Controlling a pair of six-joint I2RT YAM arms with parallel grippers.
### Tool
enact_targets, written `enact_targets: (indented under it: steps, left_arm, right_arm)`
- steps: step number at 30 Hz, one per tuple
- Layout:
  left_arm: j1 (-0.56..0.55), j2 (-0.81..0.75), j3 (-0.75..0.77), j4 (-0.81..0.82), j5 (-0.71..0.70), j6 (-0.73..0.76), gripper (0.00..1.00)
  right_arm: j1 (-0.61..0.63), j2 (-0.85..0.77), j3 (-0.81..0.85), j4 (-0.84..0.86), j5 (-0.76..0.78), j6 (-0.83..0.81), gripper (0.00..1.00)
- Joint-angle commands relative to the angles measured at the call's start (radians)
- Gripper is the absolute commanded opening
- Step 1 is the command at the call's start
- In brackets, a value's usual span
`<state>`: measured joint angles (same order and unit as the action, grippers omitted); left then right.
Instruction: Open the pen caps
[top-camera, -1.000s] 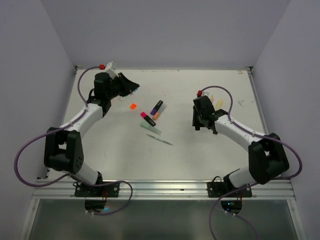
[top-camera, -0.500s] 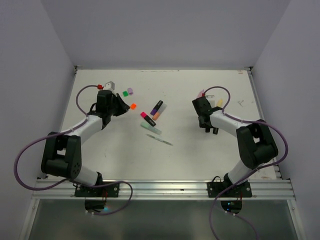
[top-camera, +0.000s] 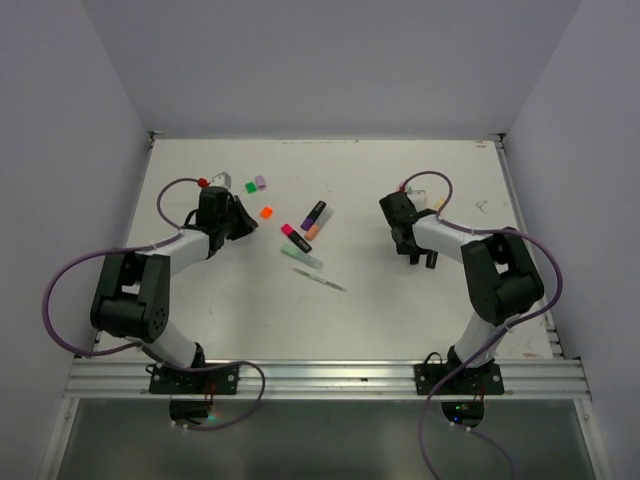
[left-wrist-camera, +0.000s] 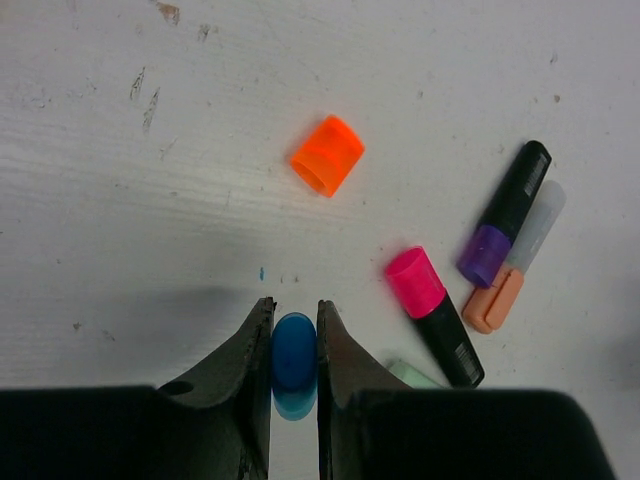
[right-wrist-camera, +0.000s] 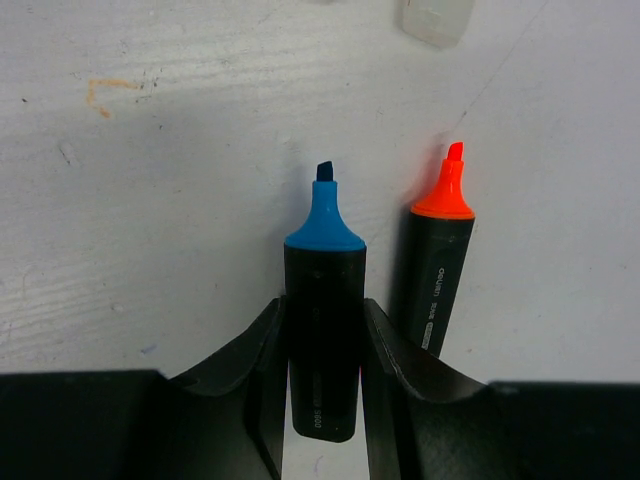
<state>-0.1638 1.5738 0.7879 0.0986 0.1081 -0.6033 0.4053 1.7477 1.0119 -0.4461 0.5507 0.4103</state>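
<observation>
Top: L jaws sit low beside the orange cap (top-camera: 266, 212). Green cap (top-camera: 251, 187) & purple cap (top-camera: 260, 182) lie loose beyond. R jaws are well apart, past the pen cluster.

L wrist: jaws clenched on a blue cap (left-wrist-camera: 293, 352), off its pen. Pink cap (left-wrist-camera: 414, 281), on its black barrel, lies ahead-right, barrel slanting down-right. L arm looks nearer, so prob. next.

R wrist: jaws grasping the uncapped blue pen (right-wrist-camera: 322, 330), tip straight ahead. 1 uncapped orange pen (right-wrist-camera: 437, 270) lies alongside on the surface (right-wrist-camera: 150, 150).
</observation>
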Motion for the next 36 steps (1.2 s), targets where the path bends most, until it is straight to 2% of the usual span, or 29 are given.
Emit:
enact_targets:
  steps: [1,2,8,11,15,19,22,23,28,36]
  left_arm:
    - [0.015,0.038,0.052,0.038,-0.035,0.049,0.00]
    - [0.018,0.061,0.063,0.033,-0.028,0.053,0.00]
    - [0.035,0.156,0.145,0.010,0.002,0.083,0.00]
    - [0.050,0.199,0.180,0.020,0.022,0.096,0.00]
    - [0.072,0.241,0.217,0.013,0.039,0.100,0.02]
    - [0.092,0.273,0.237,0.015,0.067,0.097,0.18]
    - [0.096,0.292,0.249,0.010,0.073,0.099,0.24]
    - [0.099,0.301,0.251,0.012,0.082,0.100,0.31]
    - [0.104,0.301,0.254,0.015,0.099,0.099,0.41]
    - [0.107,0.267,0.243,0.010,0.122,0.073,0.56]
  right_arm:
    - [-0.002,0.006,0.040,-0.011,0.017,-0.004,0.25]
    - [-0.003,0.004,0.039,-0.013,0.017,-0.005,0.33]
    - [-0.002,-0.023,0.040,-0.016,0.026,-0.025,0.54]
    - [0.006,-0.054,0.051,-0.026,0.018,-0.047,0.56]
    - [0.091,-0.106,0.076,-0.029,-0.003,-0.085,0.59]
    - [0.180,-0.111,0.140,0.019,-0.150,-0.180,0.60]
    - [0.219,-0.068,0.180,0.061,-0.279,-0.231,0.60]
    - [0.221,-0.038,0.212,0.070,-0.293,-0.235,0.59]
    - [0.221,0.059,0.351,0.026,-0.337,-0.269,0.58]
    - [0.297,0.090,0.347,0.066,-0.649,-0.341,0.57]
